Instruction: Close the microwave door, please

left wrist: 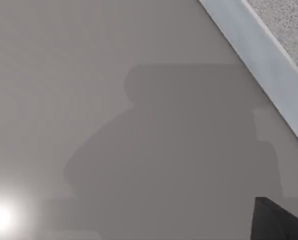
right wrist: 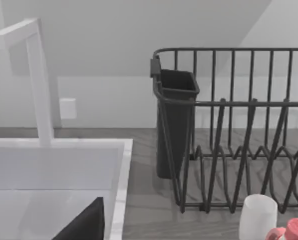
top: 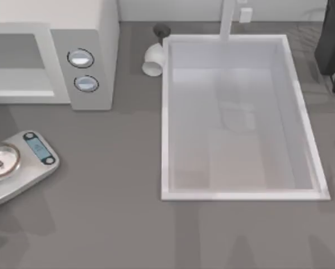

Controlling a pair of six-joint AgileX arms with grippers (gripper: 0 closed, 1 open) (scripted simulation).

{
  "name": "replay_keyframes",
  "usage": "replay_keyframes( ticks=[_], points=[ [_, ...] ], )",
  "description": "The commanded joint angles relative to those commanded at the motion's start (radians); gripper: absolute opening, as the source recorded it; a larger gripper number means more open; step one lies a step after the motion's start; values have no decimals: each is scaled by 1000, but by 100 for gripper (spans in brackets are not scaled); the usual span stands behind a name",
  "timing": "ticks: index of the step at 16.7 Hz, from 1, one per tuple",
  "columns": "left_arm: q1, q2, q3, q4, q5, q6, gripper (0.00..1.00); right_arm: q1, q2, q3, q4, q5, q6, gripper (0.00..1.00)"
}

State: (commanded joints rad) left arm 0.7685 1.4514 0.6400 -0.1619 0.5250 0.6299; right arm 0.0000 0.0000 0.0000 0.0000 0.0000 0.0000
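A broad matte grey counter [top: 116, 224] carries a deep white rectangular sink [top: 166, 140] at centre. The boxy white microwave [top: 108, 50] sits at the far left, its microwave door swung open out of view. A brushed-metal scale [top: 21, 165] lies near the left edge. Whether either claw is open, I cannot tell.
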Motion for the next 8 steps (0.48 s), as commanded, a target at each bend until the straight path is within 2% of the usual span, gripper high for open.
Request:
replay_keyframes(
  ticks=[4, 8],
  points=[
    [-163, -167, -146, 54, -89, -151, 0, 0, 0, 0, 0, 0, 0, 100],
    [-189, -193, -172, 66, -109, -176, 0, 0, 0, 0, 0, 0, 0, 100]
  ],
)
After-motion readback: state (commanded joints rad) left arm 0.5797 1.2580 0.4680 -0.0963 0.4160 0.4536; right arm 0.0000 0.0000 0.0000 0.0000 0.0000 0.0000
